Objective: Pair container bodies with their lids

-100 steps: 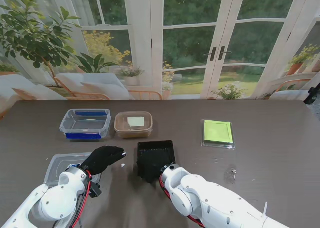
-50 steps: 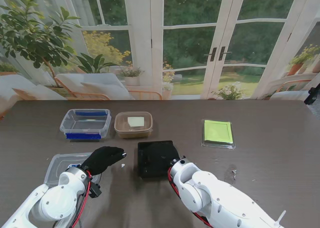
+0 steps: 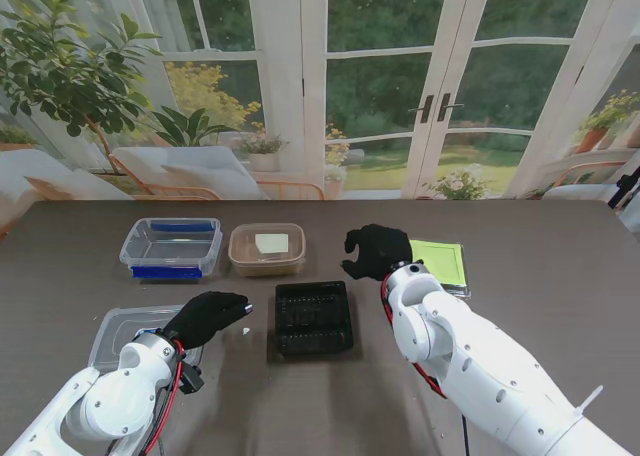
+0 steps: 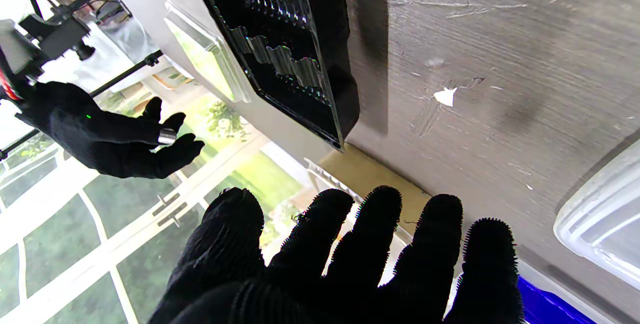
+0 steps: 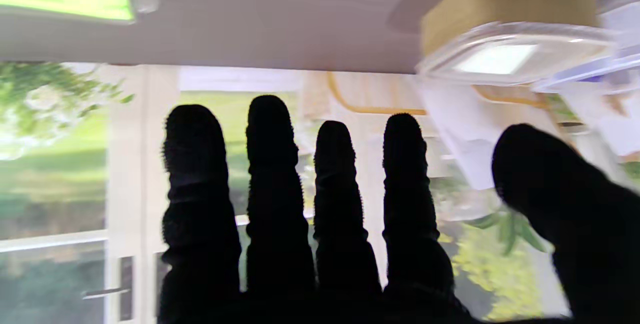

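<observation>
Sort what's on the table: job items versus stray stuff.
Job items:
black tray
tan container
blue-clipped clear container
clear lid under the left hand
green-lined lid beside the right hand

Stray:
white scrap
scuff marks

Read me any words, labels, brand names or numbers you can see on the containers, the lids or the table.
None can be read.
Tan container: pale square patch on it, no lettering visible.
Green lid: plain.
Blue-clipped clear container: no print visible.
Black tray: moulded ridges only.
</observation>
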